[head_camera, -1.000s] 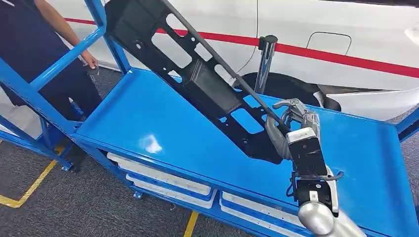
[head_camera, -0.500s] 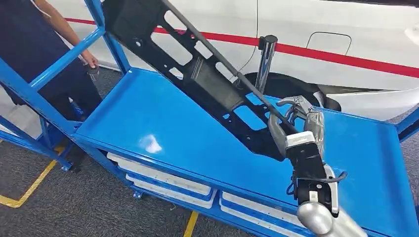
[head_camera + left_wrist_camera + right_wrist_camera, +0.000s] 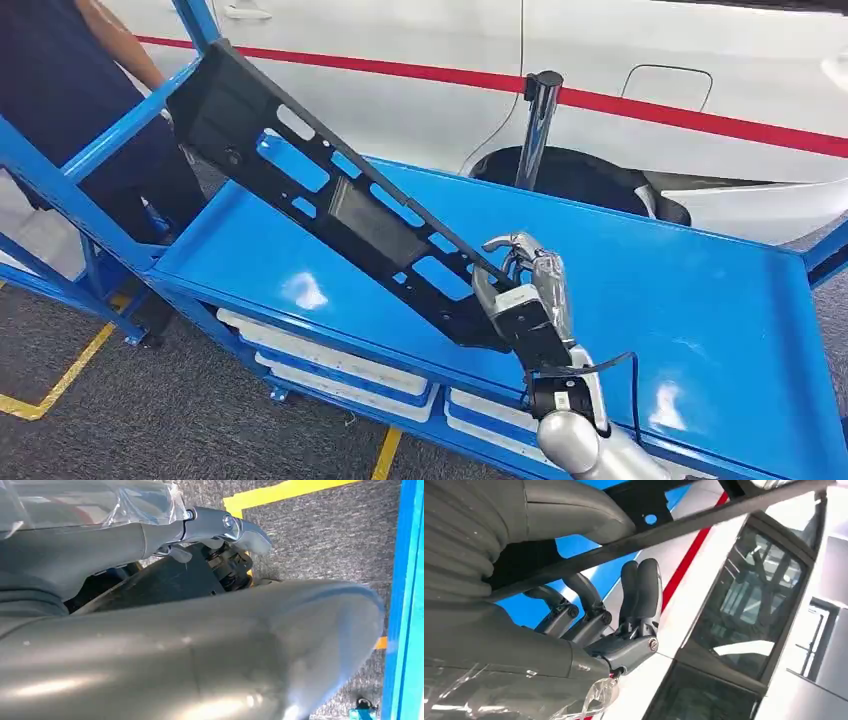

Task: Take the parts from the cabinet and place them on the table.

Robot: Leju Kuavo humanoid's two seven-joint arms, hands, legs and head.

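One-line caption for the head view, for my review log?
Right robot hand holds a long black perforated panel tilted over the blue table.

The silver right arm [image 3: 590, 450] reaches forward and up from the lower edge, its right hand [image 3: 520, 285] curled around a black panel's [image 3: 330, 200] near end.

The left hand [image 3: 190, 535] hangs toward the floor, its state unclear.

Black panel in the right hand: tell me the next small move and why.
Probably lower the right hand a little further, so the black panel comes down flat. The hand grips its near end just above the blue table, while its far end is raised, up by the blue frame post.
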